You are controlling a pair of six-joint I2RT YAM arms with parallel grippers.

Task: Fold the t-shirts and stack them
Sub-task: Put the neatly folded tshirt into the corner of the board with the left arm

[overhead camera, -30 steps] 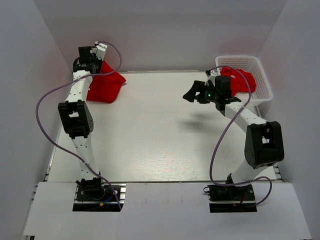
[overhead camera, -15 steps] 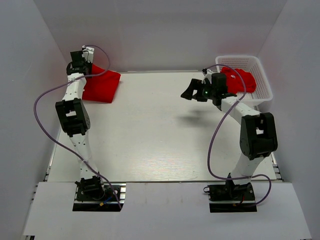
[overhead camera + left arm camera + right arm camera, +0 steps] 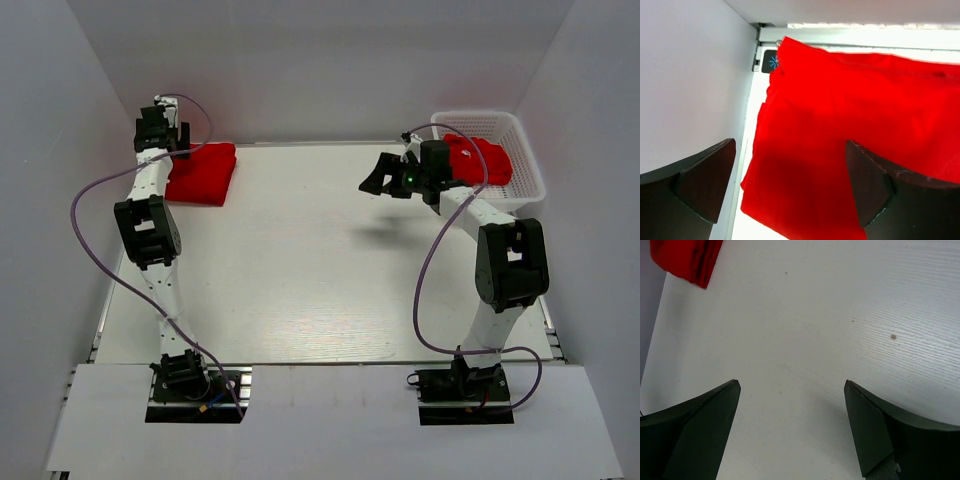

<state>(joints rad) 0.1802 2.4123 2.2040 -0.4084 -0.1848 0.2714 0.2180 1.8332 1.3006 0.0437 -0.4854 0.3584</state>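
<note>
A folded red t-shirt [image 3: 202, 172] lies flat at the table's back left corner, and it fills the left wrist view [image 3: 855, 125]. My left gripper [image 3: 163, 143] hovers just above the shirt's left edge. It is open [image 3: 790, 144] with only cloth showing below the gap. More red t-shirts [image 3: 482, 160] lie bunched in the white basket. My right gripper [image 3: 380, 178] hangs open in the air left of the basket, over bare table [image 3: 791, 385]. The far red t-shirt [image 3: 685, 257] shows at the top left of the right wrist view.
The white mesh basket [image 3: 476, 116] stands at the back right corner. White walls close in the table on the left, back and right, and the left wall [image 3: 690, 75] is close beside the left gripper. Purple cables loop from both arms.
The left gripper opened and let go of the red t-shirt, which now lies flat in the corner. The left wrist drew back to the left. The right gripper shifted slightly back and left.
</note>
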